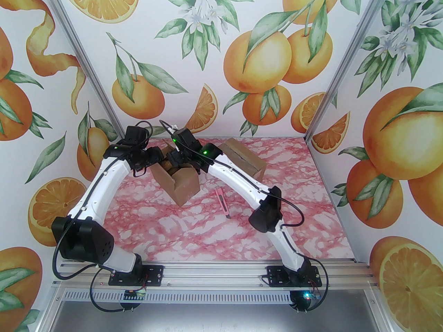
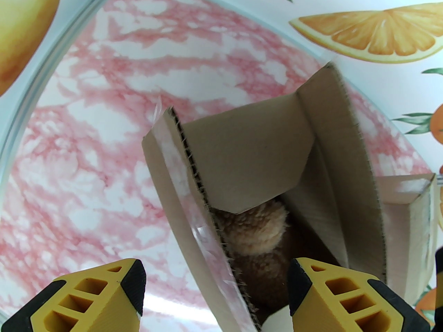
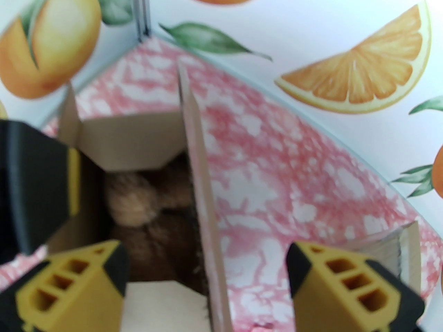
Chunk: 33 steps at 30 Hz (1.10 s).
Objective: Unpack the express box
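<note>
Found the express box (image 1: 181, 185) standing toward the far left of the marbled table (image 1: 214, 240), top open and flaps up, with a second box (image 1: 246, 157) near it on the right, a little farther back, and a pink utility knife (image 1: 223, 202) lying apart on the near right. Saw a tan plush toy (image 2: 258, 220) down inside, half tucked under one inner flap. Noted the left gripper (image 2: 216, 278) with jaws spread, straddling the taped long flap (image 2: 166, 185) without pinching it. Noted the right gripper (image 3: 207, 261) likewise spread wide across the opposite long flap (image 3: 202, 192), holding nothing. Judged the toy light, soft and squashy, unlikely to break or slip, but apt to snag on the flap overhanging it. Judged the cardboard light too, stiff along the corrugation yet quick to fold at the creases, and so likely to tip or slide if dragged up along with the toy. Thought it best to take the plush by the fluffy bulge nearest the opening, pinching deep into the body rather than at loose fur, while pinning a wall or flap of the box with the other claw. Could not make out the toy's full shape in the shadow.
</note>
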Tool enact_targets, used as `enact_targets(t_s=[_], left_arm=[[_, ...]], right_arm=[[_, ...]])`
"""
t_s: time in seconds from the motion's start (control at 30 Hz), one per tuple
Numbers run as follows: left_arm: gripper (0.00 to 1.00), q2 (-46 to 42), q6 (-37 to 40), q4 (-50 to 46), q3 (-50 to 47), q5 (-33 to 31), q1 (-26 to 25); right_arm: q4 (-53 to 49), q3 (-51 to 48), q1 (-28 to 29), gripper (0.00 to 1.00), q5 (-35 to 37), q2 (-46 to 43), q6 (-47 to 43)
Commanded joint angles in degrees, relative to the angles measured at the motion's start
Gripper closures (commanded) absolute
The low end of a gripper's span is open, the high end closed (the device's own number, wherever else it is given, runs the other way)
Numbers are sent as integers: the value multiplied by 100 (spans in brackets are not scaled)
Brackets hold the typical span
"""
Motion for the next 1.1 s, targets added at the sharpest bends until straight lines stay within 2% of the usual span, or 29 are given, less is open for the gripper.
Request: enact_targets(t_s=[0.0, 0.23, 0.57, 0.7, 0.77, 0.93, 1.07], left_arm=[[32, 159, -34, 54, -85, 158, 36], [52, 204, 191, 95, -96, 432, 31], [88, 497, 736, -31, 196, 781, 26], [99, 562, 890, -35, 370, 917, 33], [100, 529, 982, 54, 410, 983, 32], [100, 307, 1264, 380, 403, 1056, 34], [100, 129, 1511, 621, 329, 1166, 43]], right_arm=[[-385, 264, -31, 20, 229, 207, -133], [-739, 629, -280, 29, -174, 492, 439], [-998, 650, -542, 54, -651, 432, 696], [-1070, 590, -722, 65, -1435, 333, 1030], [-974, 430, -807, 70, -1864, 231, 1237], [-318, -631, -963, 74, -2454, -286, 1691], [1047, -2077, -1156, 76, -3065, -956, 2322]])
